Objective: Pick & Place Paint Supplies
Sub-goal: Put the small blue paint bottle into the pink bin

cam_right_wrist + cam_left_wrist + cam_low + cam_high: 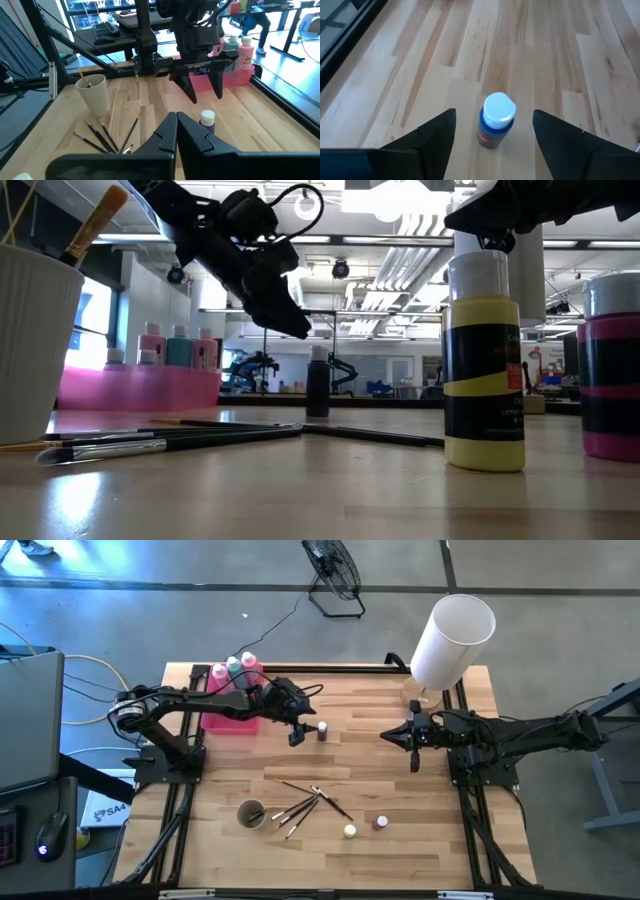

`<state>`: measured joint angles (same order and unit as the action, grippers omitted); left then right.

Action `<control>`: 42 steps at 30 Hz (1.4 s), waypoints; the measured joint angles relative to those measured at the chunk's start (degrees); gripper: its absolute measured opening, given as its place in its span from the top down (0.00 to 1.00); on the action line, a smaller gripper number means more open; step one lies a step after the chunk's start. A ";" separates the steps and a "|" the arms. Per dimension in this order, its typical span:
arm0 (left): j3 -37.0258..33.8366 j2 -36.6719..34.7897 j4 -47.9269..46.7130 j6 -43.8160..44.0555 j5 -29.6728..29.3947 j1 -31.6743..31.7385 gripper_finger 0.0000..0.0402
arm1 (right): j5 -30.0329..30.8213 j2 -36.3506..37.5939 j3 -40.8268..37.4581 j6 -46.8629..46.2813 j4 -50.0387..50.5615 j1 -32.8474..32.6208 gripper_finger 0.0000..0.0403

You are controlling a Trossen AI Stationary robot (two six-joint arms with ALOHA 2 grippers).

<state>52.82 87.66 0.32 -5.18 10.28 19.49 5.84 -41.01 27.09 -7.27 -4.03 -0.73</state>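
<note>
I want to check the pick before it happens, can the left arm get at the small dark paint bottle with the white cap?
Probably yes. The left gripper hangs open above the small dark paint bottle, fingers either side, with nothing between them.

**Materials and surfaces**

The bench (430,840) is pale wood in planks, smooth with a light sheen. The left tool (492,137) has matt dark plastic fingers. The small paint pot (494,125) looks like glossy plastic with a smooth white cap. The pink tray (140,388) is translucent plastic.
</note>
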 joint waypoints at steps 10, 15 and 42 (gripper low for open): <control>-0.06 2.86 5.28 4.39 0.60 -1.22 0.35 | 0.01 0.00 0.00 0.00 0.00 0.00 0.99; -0.02 4.20 4.72 4.17 -2.67 -1.92 0.35 | 0.01 0.00 0.00 0.02 0.00 0.00 0.99; 0.04 8.50 10.05 6.13 -4.41 -1.90 0.35 | 0.00 -0.02 0.00 1.07 0.11 0.00 0.99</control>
<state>52.86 96.16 10.36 0.95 5.87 17.58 5.84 -41.03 27.09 -6.20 -3.92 -0.73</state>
